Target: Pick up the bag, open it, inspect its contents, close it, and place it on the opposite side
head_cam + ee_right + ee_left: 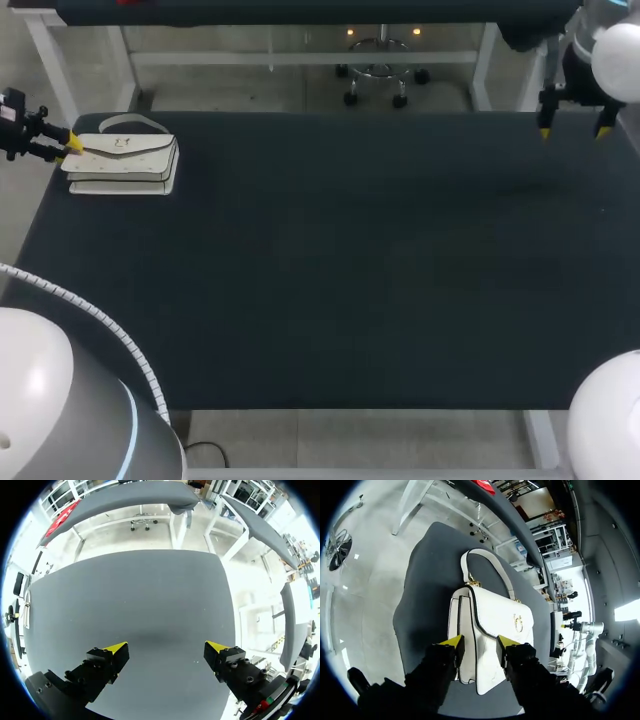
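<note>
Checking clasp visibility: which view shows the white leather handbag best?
Left wrist view: the white leather handbag lies close, its flap, gold clasp and handle clear. Head view shows it small at the dark table's far left corner; right wrist view, only a sliver.

The desk (pixel 350 270) has a dark top on a white frame. A white bag (pixel 125 160) lies at its far left corner, flap up, handle toward the far edge.

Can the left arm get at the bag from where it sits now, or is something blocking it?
Probably yes. The left tool is open right at the left end of the white bag, with a yellow tip on either side of that end, and nothing else is in the way.
</note>
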`<action>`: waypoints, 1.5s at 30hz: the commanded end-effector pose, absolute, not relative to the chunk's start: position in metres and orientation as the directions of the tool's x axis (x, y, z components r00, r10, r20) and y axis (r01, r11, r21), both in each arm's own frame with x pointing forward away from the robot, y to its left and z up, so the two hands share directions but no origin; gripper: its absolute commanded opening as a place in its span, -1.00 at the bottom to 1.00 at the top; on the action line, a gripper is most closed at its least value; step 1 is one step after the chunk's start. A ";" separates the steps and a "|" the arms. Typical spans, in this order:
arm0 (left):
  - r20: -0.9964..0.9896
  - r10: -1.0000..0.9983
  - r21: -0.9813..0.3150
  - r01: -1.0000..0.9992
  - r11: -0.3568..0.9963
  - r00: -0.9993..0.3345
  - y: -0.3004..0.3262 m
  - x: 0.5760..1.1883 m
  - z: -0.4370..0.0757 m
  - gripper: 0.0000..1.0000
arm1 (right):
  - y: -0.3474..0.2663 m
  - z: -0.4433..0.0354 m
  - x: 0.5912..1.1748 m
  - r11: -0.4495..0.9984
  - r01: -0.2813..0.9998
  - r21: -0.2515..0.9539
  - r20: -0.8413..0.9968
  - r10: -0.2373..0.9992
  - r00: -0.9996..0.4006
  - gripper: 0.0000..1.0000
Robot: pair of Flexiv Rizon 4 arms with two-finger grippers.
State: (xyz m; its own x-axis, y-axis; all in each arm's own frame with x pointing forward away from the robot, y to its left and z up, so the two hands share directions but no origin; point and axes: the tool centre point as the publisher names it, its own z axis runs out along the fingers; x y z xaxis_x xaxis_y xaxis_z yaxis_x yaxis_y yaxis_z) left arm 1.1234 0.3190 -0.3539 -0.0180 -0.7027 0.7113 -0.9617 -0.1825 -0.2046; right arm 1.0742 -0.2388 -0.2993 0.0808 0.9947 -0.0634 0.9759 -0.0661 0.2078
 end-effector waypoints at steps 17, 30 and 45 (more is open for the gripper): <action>0.377 -0.926 -0.277 -0.953 -0.119 0.006 0.272 1.054 -0.270 1.00 | -0.241 -0.292 1.072 -0.072 0.971 0.228 -0.071 0.993 0.091 1.00; 0.161 -0.985 -0.292 -0.950 -0.114 0.068 0.244 1.029 -0.249 1.00 | -0.239 -0.290 1.070 -0.084 0.973 0.216 -0.045 0.994 0.095 1.00; 0.062 -0.993 -0.321 -0.940 -0.119 0.105 0.235 1.019 -0.238 1.00 | -0.239 -0.290 1.070 -0.084 0.973 0.216 -0.045 0.994 0.095 1.00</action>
